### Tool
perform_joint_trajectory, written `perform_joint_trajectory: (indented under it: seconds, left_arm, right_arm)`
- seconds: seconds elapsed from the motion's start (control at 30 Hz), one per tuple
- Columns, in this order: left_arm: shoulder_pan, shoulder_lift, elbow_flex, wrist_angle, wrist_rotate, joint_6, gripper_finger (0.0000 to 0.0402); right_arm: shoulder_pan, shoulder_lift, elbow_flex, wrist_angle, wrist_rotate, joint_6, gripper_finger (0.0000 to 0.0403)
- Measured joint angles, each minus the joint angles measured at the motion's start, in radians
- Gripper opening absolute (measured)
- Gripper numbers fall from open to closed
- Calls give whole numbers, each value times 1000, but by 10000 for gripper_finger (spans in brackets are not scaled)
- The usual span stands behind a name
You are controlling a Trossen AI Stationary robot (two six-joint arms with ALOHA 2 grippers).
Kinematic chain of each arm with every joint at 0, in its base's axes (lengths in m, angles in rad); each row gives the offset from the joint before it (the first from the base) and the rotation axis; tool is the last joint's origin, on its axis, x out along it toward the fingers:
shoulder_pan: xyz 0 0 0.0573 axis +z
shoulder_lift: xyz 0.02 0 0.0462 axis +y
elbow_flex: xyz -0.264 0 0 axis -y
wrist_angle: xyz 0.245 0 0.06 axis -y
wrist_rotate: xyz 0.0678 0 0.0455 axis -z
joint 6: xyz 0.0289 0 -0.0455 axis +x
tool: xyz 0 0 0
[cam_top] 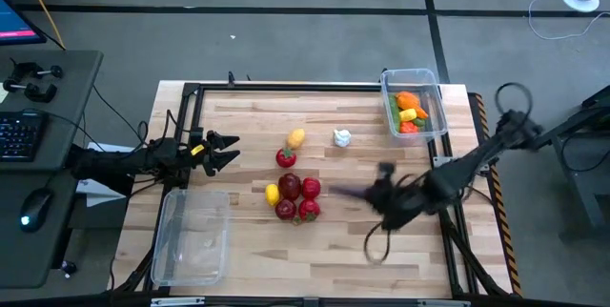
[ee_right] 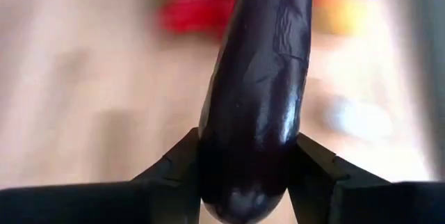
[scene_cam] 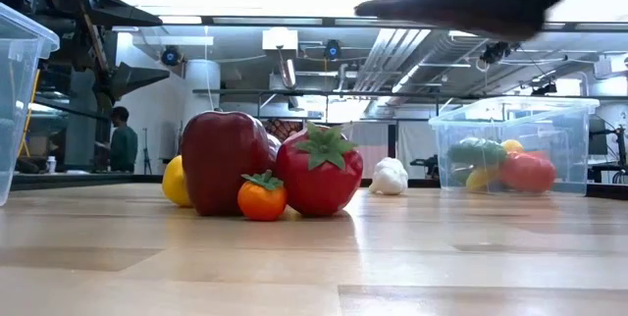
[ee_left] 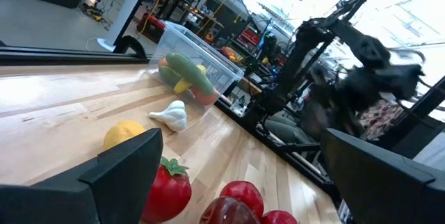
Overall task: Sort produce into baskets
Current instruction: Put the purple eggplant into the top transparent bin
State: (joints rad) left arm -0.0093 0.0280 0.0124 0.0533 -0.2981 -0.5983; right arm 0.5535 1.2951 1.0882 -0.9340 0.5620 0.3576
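The right gripper point(ee_right: 243, 175) had its jaws clamped on the eggplant point(ee_right: 261, 78) near its rounded end, above the surface by the produce pile point(cam_top: 294, 195). Glossy, stiff and probably light, it looked slippery. The left gripper point(cam_top: 225, 151) waited, jaws apart.

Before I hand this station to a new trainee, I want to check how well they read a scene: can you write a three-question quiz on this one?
1. True or false: the right gripper is closed on the eggplant.
2. Which basket already holds produce? A) the basket near the left arm B) the basket at the far right corner
3. Fill in: the white item lying apart from the red cluster is the ____.

Key: 1 true. 2 B; the near-left one looks empty. 3 garlic. The left gripper waits open by the table's left edge.
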Motion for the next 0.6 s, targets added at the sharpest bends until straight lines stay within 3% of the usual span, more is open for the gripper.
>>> perform_joint_trajectory:
  seconds: [0.17, 0.3, 0.5, 0.6]
  left_arm:
    - [0, 0, 0, 0, 0, 0, 378]
    - [0, 0, 0, 0, 0, 0, 378]
    - [0, 0, 0, 0, 0, 0, 378]
    - [0, 0, 0, 0, 0, 0, 378]
  right_arm:
    - [-117, -269, -108, -233, 252, 379, 143]
    - [-274, -477, -163, -276, 373, 595, 143]
    - [-639, -585, -226, -320, 295, 732, 145]
    - [-810, -571, -251, -250, 164, 585, 148]
